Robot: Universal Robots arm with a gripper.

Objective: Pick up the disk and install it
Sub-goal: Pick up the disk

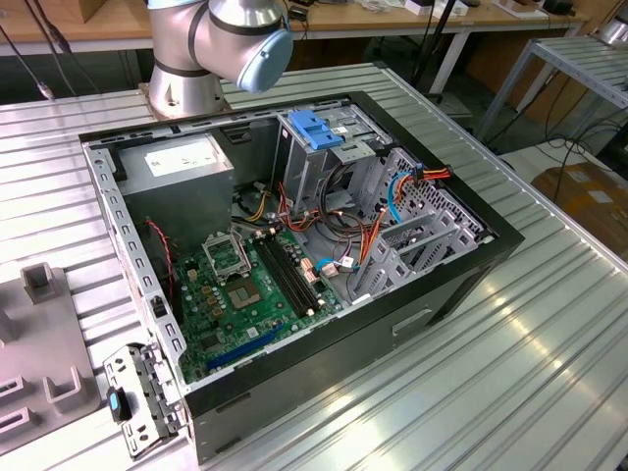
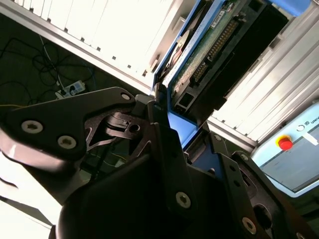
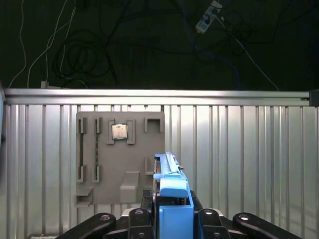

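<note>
Black metal gripper (image 3: 173,208), seen in both wrist views, is closed tightly on the disk (image 3: 169,172), one finger on each side, holding it clear of the table. In the second wrist view the gripper (image 2: 182,124) clamps one end of the disk (image 2: 214,45), a flat rectangular drive with a green circuit board on one face and blue plastic rails along its edges. A pale box with a round red button (image 2: 285,143) sits in the background.

In the first wrist view the disk stands edge-on, its blue rail facing the camera. Beyond it lies a ribbed silver metal table (image 3: 249,149). A flat grey fixture plate (image 3: 99,174) with raised slots rests on that table, near the disk. A small square chip (image 3: 118,132) sits in one of the plate's pockets. Past the table edge, loose cables (image 3: 84,55) lie on a dark floor.

In the exterior view, an open black desktop computer case (image 1: 451,294) lies on its side on the table. Inside it are a green motherboard (image 1: 240,294), a grey power-supply box with a white label (image 1: 182,162), and a metal drive cage (image 1: 324,172) topped by a blue plastic latch (image 1: 316,128). Bundles of red, orange and blue wires (image 1: 392,196) run beside the cage. A silver robot arm base (image 1: 216,44) stands just behind the case.
</note>
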